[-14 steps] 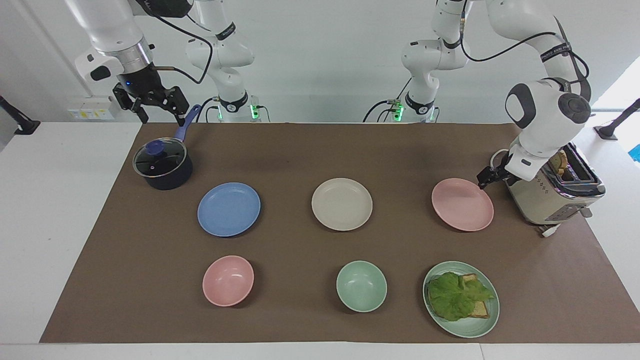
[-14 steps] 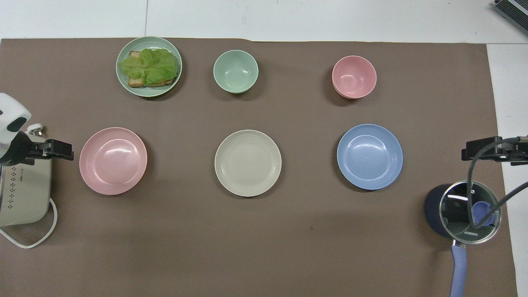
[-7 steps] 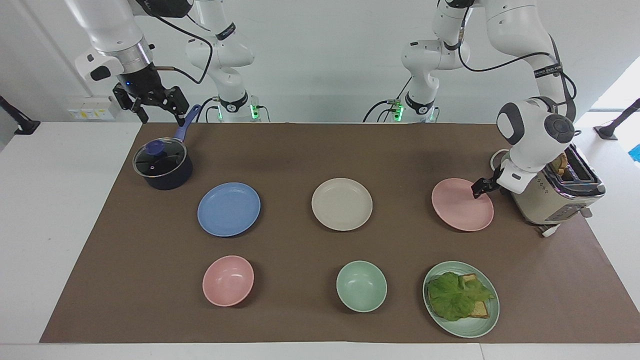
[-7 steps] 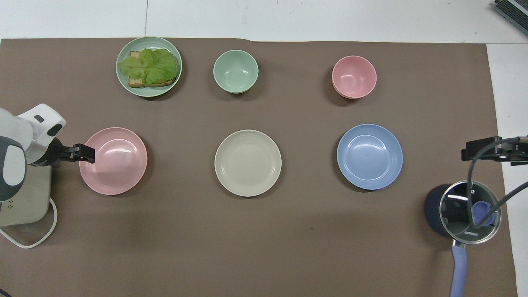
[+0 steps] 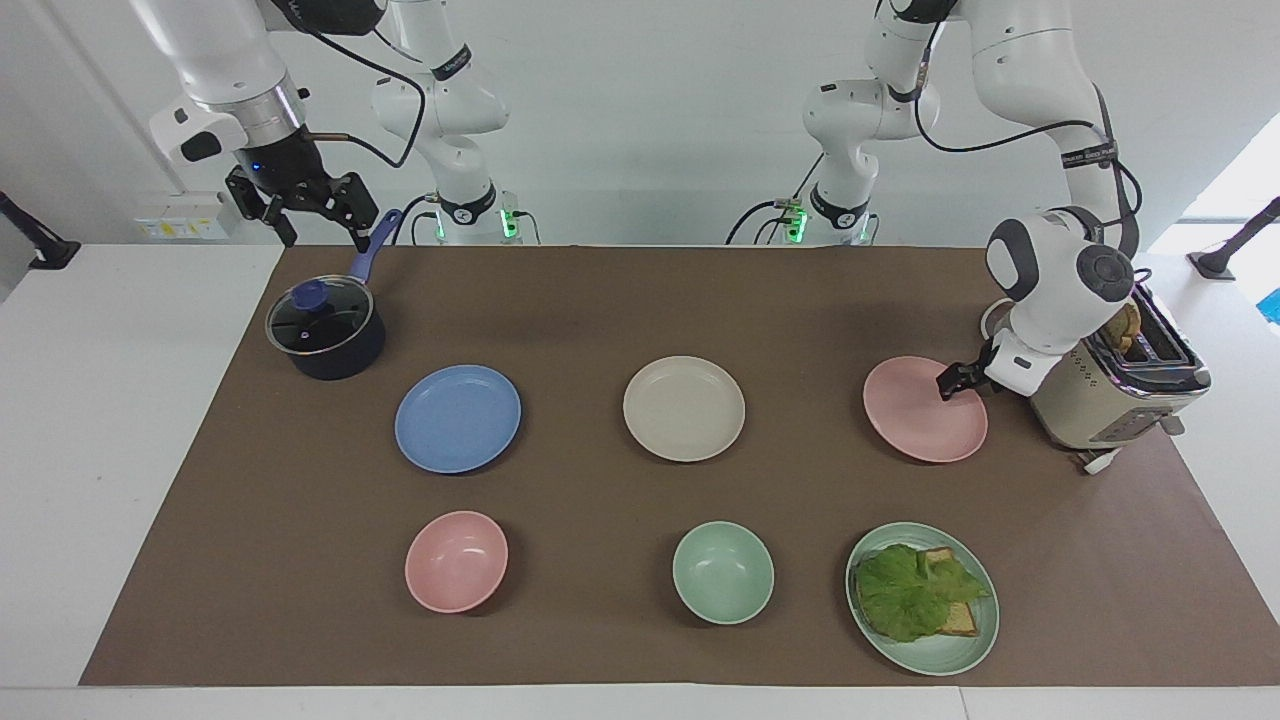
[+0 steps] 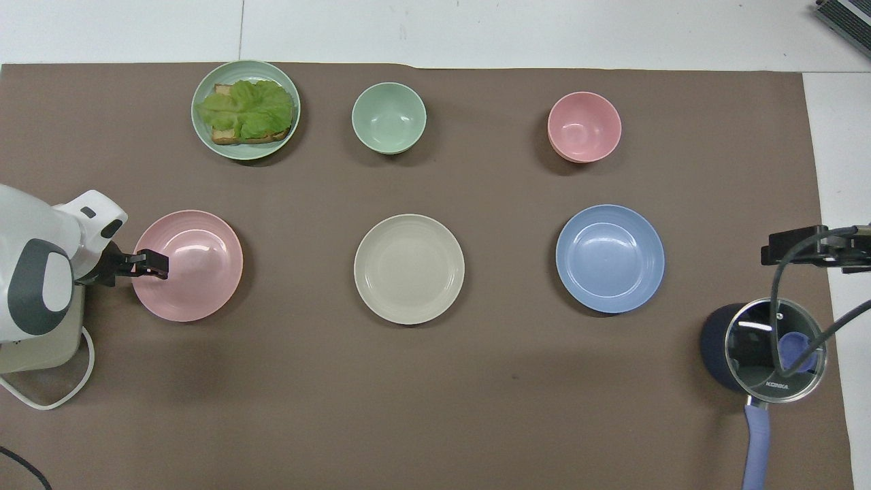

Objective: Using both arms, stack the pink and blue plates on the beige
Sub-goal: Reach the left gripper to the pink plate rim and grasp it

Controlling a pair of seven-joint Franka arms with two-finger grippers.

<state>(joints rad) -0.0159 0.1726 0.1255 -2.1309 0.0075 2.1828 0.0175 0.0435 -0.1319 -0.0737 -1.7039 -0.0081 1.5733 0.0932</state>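
Toaster (image 5: 1110,395) is half hidden by the left arm. Left end effector (image 5: 948,381) is set low at the pink plate (image 5: 920,412) rim nearest the toaster; finger gap can't be made out. Right end effector (image 5: 318,215) is held spread wide above the pot (image 5: 325,332). Beige plate (image 5: 684,408) is sat mid-desk between pink and blue plate (image 5: 458,418).

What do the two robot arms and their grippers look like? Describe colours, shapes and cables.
Both arms are white, rounded, jointed segments with dark grey joint caps and looping black cables. The bases glow green. The left gripper and the right gripper are black.
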